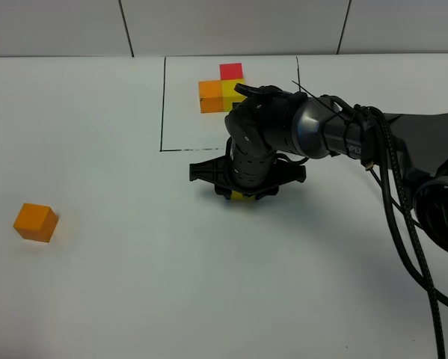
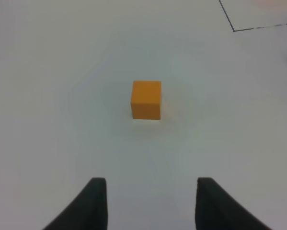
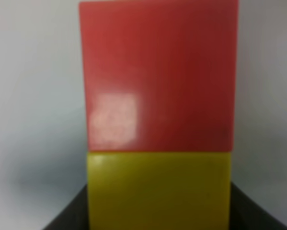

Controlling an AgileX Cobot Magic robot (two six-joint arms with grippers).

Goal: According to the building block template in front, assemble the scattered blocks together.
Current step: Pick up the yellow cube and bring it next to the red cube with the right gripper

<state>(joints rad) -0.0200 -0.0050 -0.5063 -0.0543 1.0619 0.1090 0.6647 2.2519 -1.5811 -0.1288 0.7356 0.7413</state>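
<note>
Looking down from the high camera, we find the right gripper [image 1: 242, 191] pointing at the white table [image 1: 119, 292] just outside the black outline [image 1: 162, 105]. Its dark body covers almost all that lies under it, and only a sliver of yellow peeks out below. The right wrist view is blurred by closeness, but it tells us more. The yellow cube [image 3: 157, 191] sits between two dark fingers [image 3: 72, 216], of which only the corners show at the frame's edge, so the jaws are closed on that cube. The red cube [image 3: 157, 76] lies flush against the yellow one's far face; from the high camera we cannot see it at all. Inside the outline stands the building block template [image 1: 212, 96], with orange and yellow side by side and red behind the yellow. The arm's wrist overlaps part of its yellow block. The orange cube [image 1: 36, 222] rests alone on the left of the table, well apart from everything else. The left gripper [image 2: 150, 203] is out of the high view. In its wrist view we see only two dark fingertips, cut off by the frame. They stand apart with bare table between them and hold nothing, and the orange cube lies ahead of them, untouched.
</note>
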